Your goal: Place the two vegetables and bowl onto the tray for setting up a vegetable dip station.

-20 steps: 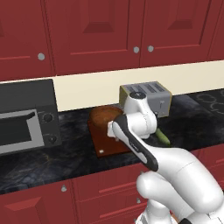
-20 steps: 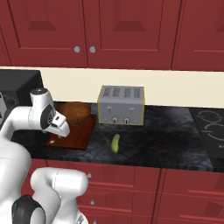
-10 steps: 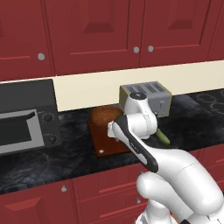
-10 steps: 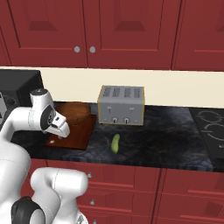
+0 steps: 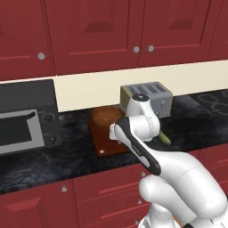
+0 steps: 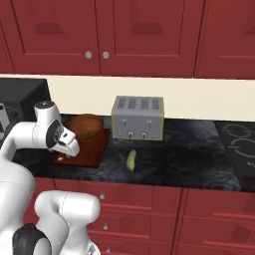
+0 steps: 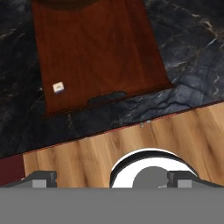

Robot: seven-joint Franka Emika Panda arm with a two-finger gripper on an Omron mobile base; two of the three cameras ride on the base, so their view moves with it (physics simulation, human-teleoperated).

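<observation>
The reddish-brown tray (image 7: 96, 52) lies on the dark counter, with its white dot (image 7: 58, 87) and slot handle (image 7: 107, 99) at the near end. At the tray's far end rests the brown wooden bowl (image 6: 84, 125), whose rim also cuts the top edge of the hand view (image 7: 65, 3). My gripper (image 7: 111, 179) hangs short of the tray's near end, open, with nothing between its fingers. From the base views the gripper (image 5: 116, 132) (image 6: 63, 154) points down in front of the tray (image 5: 107, 141). The green cucumber (image 6: 131, 160) (image 5: 165, 138) lies on the counter in front of the toaster. The carrot is hidden.
A silver toaster (image 6: 138, 118) stands against the wall right of the tray. A black microwave (image 5: 24, 118) sits at the left. Stove burners (image 6: 241, 144) mark the far right. The counter's front edge (image 7: 131, 127) runs just below the tray, above wooden floor.
</observation>
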